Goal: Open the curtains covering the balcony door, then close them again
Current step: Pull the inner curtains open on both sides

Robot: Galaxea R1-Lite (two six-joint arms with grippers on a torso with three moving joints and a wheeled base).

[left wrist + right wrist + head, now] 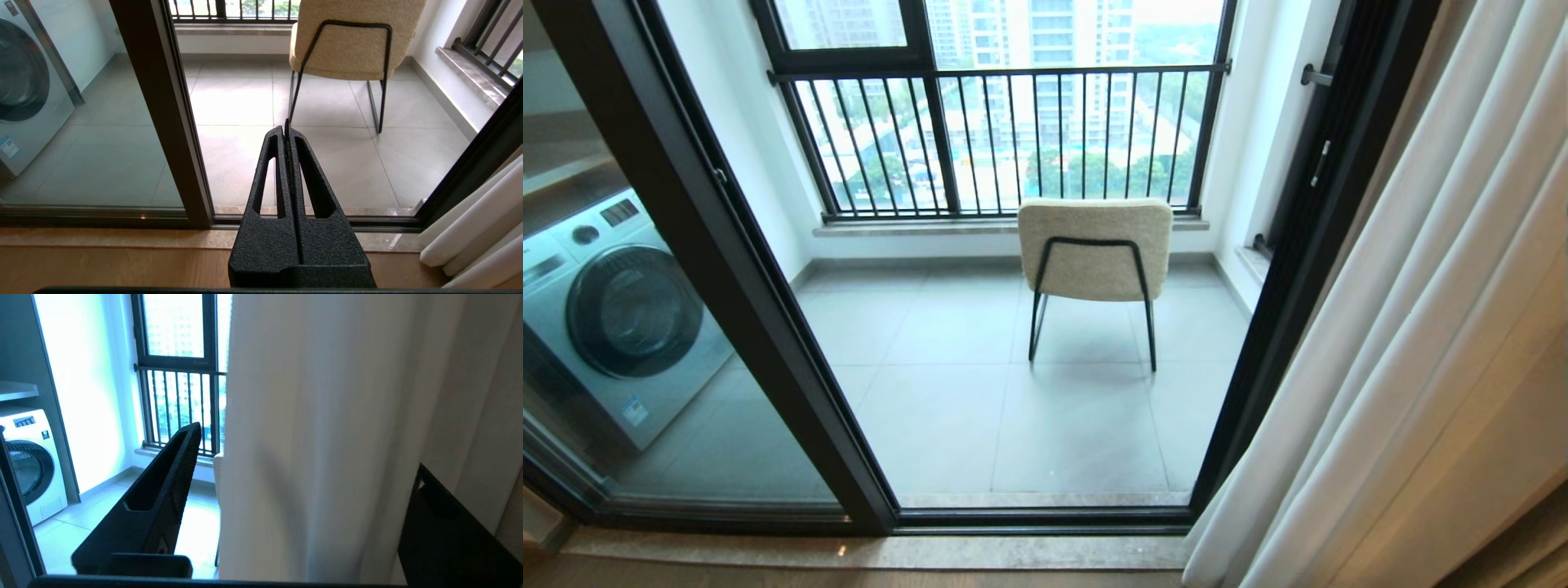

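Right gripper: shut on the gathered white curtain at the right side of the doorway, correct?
Not quite. The right gripper is open, one finger on each side of the curtain, as the right wrist view shows. The curtain is indeed gathered at the right of the doorway.

We lose the chair (217,469) almost wholly behind the curtains (310,449) in the right wrist view. At the head view's left edge, the washing machine (613,318) is cut off.
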